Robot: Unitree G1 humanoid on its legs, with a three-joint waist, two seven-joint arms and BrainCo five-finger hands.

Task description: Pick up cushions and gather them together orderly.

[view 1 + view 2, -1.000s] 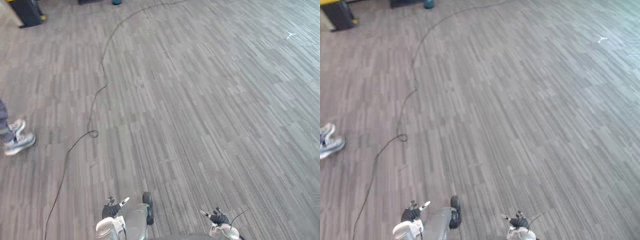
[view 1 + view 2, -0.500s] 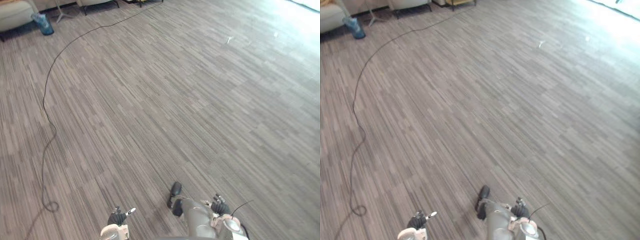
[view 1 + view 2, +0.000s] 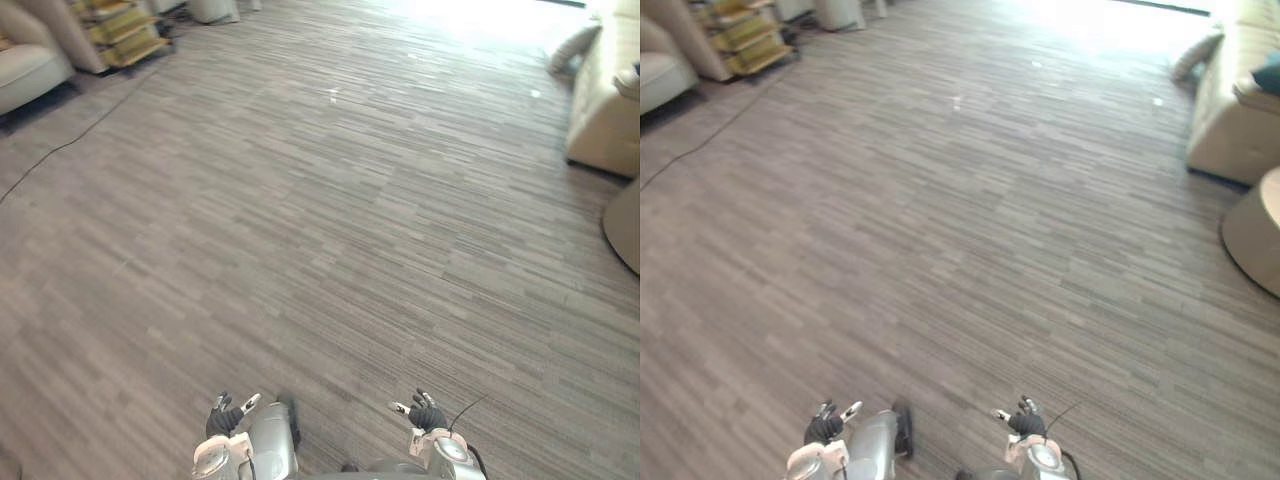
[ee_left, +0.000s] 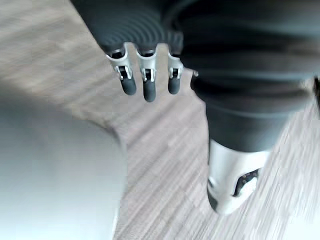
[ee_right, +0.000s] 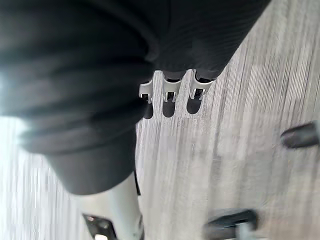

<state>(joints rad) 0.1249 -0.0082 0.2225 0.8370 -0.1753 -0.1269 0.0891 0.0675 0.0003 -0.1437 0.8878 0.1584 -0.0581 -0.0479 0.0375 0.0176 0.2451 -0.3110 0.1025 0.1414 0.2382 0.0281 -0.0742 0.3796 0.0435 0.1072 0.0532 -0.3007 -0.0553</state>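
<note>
Approach phase, judged from the layout: no cushion is being carried. At far left, an armchair and a yellow shelf unit are standing at the edge of the floor. Low in the head views, the left hand is hanging with fingers loosely extended, touching nothing. The right hand is doing likewise, also empty. At far right, a pale cushion is lying on the floor against the end of a cream sofa, well apart from both hands. A teal cushion is resting on the sofa's seat. The next move is probably calling for walking towards the sofa, then stooping to reach the pale cushion.
</note>
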